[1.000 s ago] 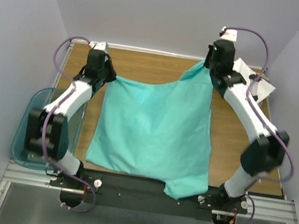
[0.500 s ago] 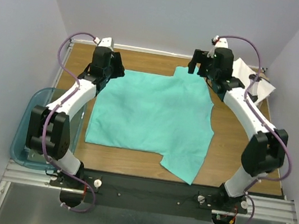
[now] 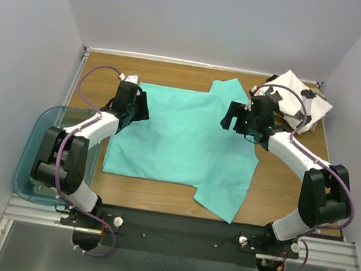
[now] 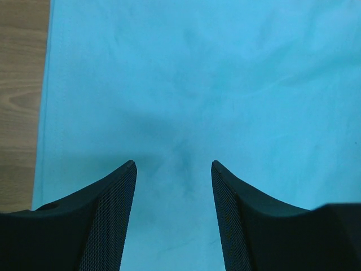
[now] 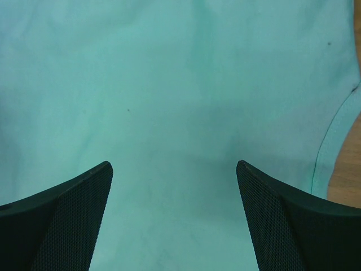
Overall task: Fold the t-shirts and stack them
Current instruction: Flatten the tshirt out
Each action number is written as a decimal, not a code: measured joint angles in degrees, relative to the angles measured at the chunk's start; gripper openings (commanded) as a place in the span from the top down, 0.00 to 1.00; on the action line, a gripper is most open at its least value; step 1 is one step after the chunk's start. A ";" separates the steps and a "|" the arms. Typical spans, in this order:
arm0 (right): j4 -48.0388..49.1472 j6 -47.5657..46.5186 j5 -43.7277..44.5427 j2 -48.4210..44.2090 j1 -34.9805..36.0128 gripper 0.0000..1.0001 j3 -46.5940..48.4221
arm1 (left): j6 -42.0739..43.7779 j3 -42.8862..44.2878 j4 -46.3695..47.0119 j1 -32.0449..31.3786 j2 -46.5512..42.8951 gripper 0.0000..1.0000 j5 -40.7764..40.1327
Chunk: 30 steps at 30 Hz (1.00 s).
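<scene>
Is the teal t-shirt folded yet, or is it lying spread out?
Spread out. The teal t-shirt lies flat and open on the table, with a sleeve sticking out at the far and near ends and no fold visible.

Wooden table (image 3: 274,192) — teal t-shirt (image 3: 187,136) spread flat, white printed t-shirt (image 3: 293,82) at far-right corner

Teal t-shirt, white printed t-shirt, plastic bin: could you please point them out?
teal t-shirt (image 3: 186,143), top external view, middle of its body.
white printed t-shirt (image 3: 293,83), top external view, its far part.
plastic bin (image 3: 26,152), top external view, its left wall.
</scene>
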 measured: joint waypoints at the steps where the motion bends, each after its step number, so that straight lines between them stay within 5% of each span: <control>1: -0.02 0.11 0.02 0.09 0.00 0.04 -0.44 | 0.00 -0.15 0.09 -0.22 0.00 0.37 0.00; 30: 1.29 3.78 11.02 13.70 -2.69 0.01 1.09 | -0.20 1.70 6.38 -6.82 13.03 0.39 4.79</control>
